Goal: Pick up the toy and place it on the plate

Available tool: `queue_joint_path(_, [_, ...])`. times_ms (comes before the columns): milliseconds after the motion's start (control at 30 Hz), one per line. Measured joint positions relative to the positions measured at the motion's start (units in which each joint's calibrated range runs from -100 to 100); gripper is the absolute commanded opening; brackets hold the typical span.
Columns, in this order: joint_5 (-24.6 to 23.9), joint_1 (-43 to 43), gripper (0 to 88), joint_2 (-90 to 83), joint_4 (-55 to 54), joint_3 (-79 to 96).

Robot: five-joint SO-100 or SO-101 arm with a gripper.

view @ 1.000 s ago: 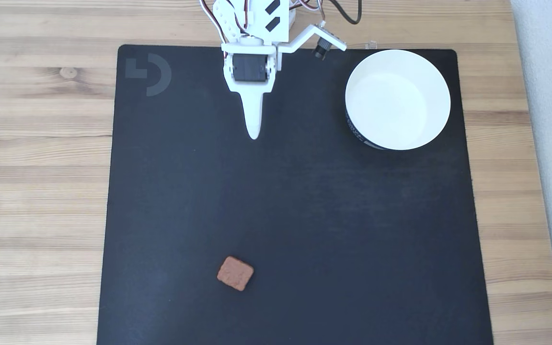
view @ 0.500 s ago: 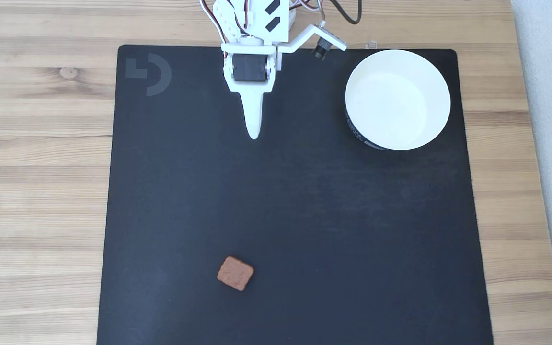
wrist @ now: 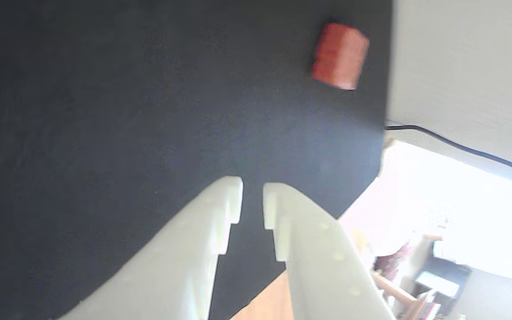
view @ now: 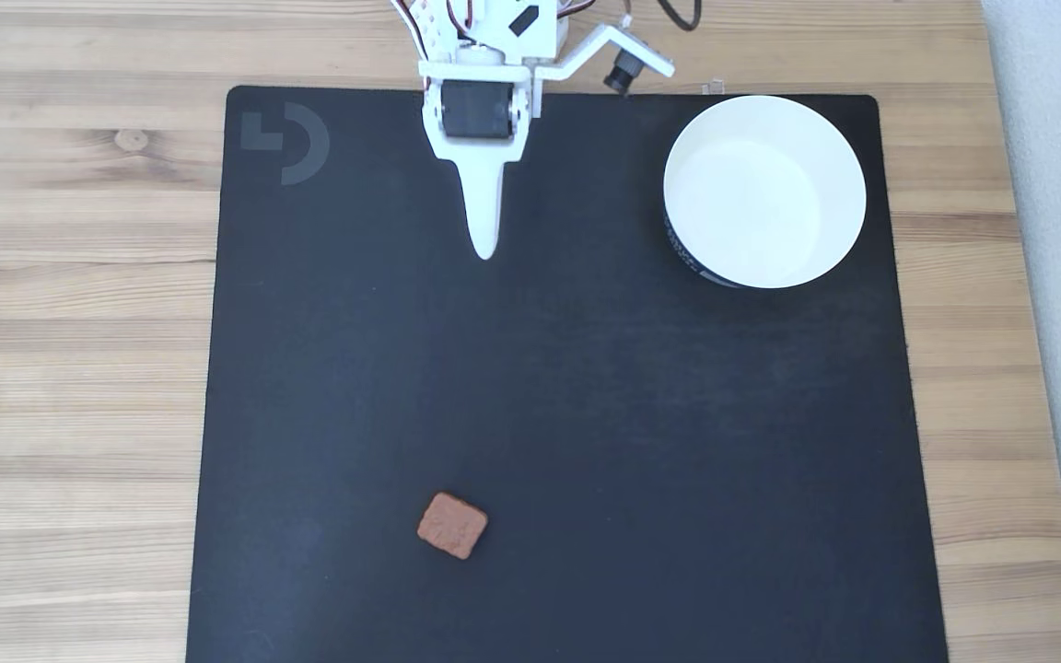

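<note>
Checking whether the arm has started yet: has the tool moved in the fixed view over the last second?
Yes, slightly. The tool has drawn back toward the top edge of the black mat; the toy lies where it was.

The arm (view: 494, 37) runs off the far edge of the fixed view, its base unseen. In the wrist view, the toy (wrist: 339, 55) is blurred, and the hand (wrist: 252, 195) is cropped at the lower edge beside washed-out background clutter (wrist: 416, 266).
</note>
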Motion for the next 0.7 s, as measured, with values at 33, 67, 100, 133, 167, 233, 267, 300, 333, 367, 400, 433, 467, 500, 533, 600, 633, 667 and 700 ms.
queue_joint_path(33, [0.00, 0.25, 2.3, 3.66, 0.00, -3.02])
queue_joint_path(67, [0.00, 0.33, 2.3, 6.49, 0.00, -5.10])
queue_joint_path(100, [0.00, 0.25, 2.3, 13.16, 0.00, -9.26])
queue_joint_path(133, [0.00, 0.25, 2.3, 15.65, -0.17, -10.77])
queue_joint_path(167, [0.00, 0.17, 2.3, 17.65, -0.68, -12.47])
queue_joint_path(233, [0.00, 0.00, 2.3, 25.65, -1.60, -20.03])
queue_joint_path(267, [0.00, 0.00, 2.3, 28.23, -1.86, -21.73])
queue_joint_path(300, [0.00, 0.00, 2.3, 31.72, -1.86, -23.90])
queue_joint_path(333, [0.00, 0.00, 2.3, 35.22, -1.86, -26.92])
queue_joint_path(367, [0.00, 0.00, 2.3, 38.88, -1.86, -30.14])
queue_joint_path(400, [0.00, 0.00, 2.3, 45.55, -1.86, -36.18])
queue_joint_path(433, [-0.05, 0.00, 2.3, 47.88, -1.86, -37.79])
queue_joint_path(467, [-0.05, 0.08, 2.3, 50.21, -1.86, -39.68])
queue_joint_path(500, [-0.05, 0.17, 2.3, 53.21, -1.86, -42.89])
queue_joint_path(533, [-0.05, 0.25, 2.3, 56.70, -1.86, -46.48])
queue_joint_path(600, [-0.05, 0.83, 2.3, 65.03, -1.86, -53.85])
queue_joint_path(633, [-0.62, 1.25, 2.3, 66.78, -1.86, -55.46])
queue_joint_path(667, [-1.39, 1.58, 2.3, 69.53, -1.86, -58.76])
queue_joint_path(700, [-1.85, 1.83, 2.3, 72.86, -1.86, -62.45])
